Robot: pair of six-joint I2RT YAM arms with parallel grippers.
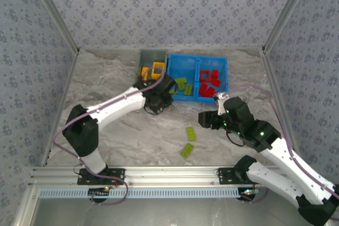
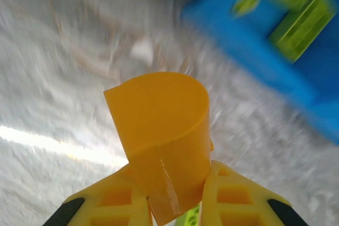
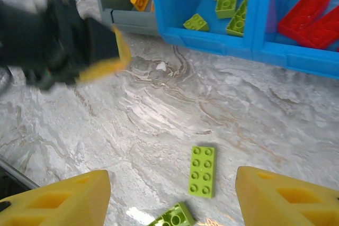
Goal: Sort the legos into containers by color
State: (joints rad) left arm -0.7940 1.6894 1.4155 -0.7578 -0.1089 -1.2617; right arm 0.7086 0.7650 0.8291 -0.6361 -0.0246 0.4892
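Since the lime-green two-by-four brick [image 3: 202,171] lying studs-up on the marbled table [image 3: 159,104] looks rigid, light and smooth-sided, a square pinch across its long side walls seems best; an off-centre grip could squirt it out. A second green brick [image 3: 172,216] lies askew just beside it, and the right gripper [image 3: 172,183] hangs over both, jaws spread, nothing between them. Left gripper [image 2: 175,197] is clamped on a yellow-orange piece [image 2: 161,125], chunky with one rounded end, near the grey bin [image 3: 130,17] of yellow bricks; the adjoining blue bin [image 3: 212,43] holds green in one compartment, red in the other.
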